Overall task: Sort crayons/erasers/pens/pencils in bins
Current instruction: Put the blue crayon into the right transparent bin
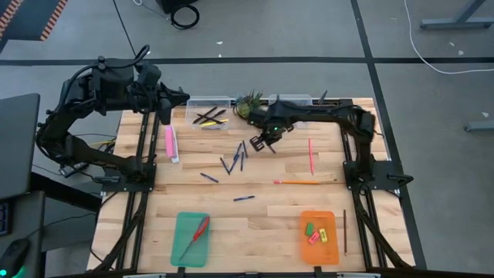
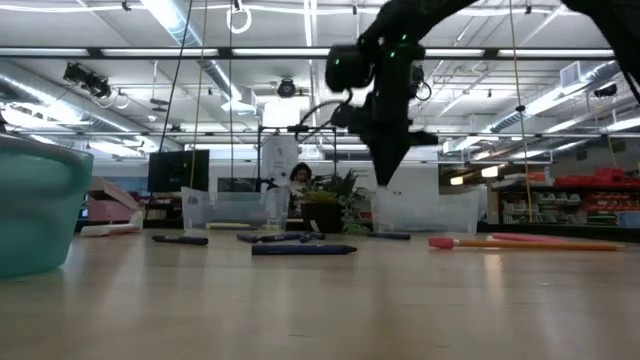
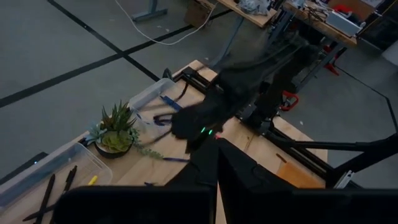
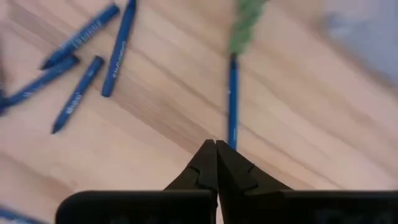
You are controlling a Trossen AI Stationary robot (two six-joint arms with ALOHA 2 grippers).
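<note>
My right gripper hangs shut above the table's far middle, pointing down, with nothing visible between its fingertips. Straight below it a blue pen lies flat on the wood, its far end near the plant's green trailer. More blue pens lie scattered beside it. Black pencils and a yellow one lie in the left clear bin. Erasers sit in the orange tray. My left gripper waits shut, high over the far left corner.
A potted plant stands between the two clear bins, the second under my right arm. A pink box lies at the left. A red stick and an orange pencil lie at the right. The teal tray holds a red-handled screwdriver.
</note>
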